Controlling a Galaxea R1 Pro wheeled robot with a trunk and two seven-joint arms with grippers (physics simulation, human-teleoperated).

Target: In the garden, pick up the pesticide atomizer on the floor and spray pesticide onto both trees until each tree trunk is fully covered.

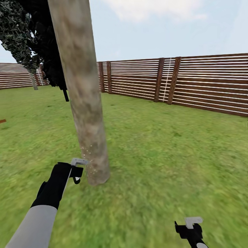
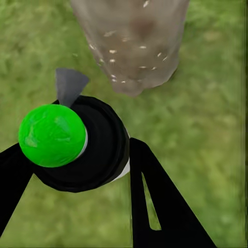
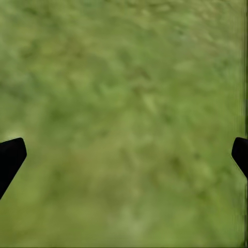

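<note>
Where head view looks down: left gripper (image 1: 78, 171) holds atomizer (image 1: 78, 162) beside trunk (image 1: 81, 89) base, white specks (image 1: 86, 151) on bark. Left wrist: jaws clamp atomizer (image 2: 77, 142); trunk (image 2: 132, 41) speckled. Right wrist: jaws wide over grass (image 3: 124, 113).

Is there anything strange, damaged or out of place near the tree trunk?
Nothing stands out. The white specks on the low part of the tree trunk are spray from the atomizer in the left gripper. The trunk merely looks tilted.
</note>
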